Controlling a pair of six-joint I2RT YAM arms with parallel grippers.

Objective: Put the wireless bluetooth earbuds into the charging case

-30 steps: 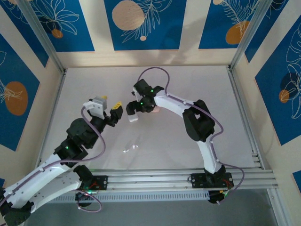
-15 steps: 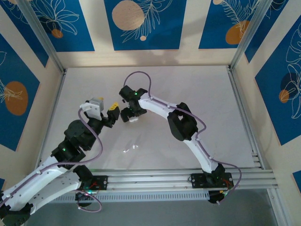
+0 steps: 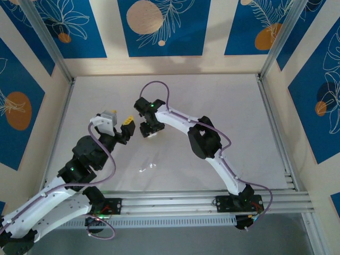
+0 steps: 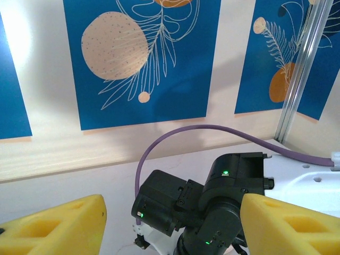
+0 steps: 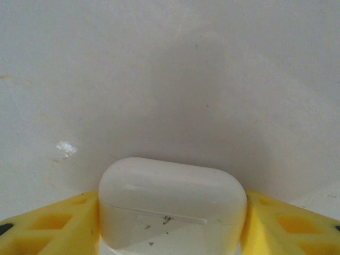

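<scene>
The charging case (image 5: 172,196) is a white, rounded pebble, lid closed, lying on the white table. My right gripper (image 5: 172,226) is shut on it, with a yellow finger (image 5: 53,223) pressed to each side. From above, the case (image 3: 152,134) peeks out beneath the right gripper (image 3: 148,129) left of the table's middle. My left gripper (image 3: 127,123) hovers just left of it, open; its yellow fingers (image 4: 53,223) stand wide apart with nothing between them. The earbuds are out of view.
The right arm's black wrist (image 4: 212,202) and purple cable (image 4: 159,143) sit close in front of the left gripper. Small pale bits (image 3: 147,168) lie on the table nearer the bases. Blue patterned walls (image 3: 159,26) and metal rails (image 3: 271,122) enclose the table.
The right arm's wrist swung left toward the left gripper, and its jaws narrowed onto the case. The left arm barely moved.
</scene>
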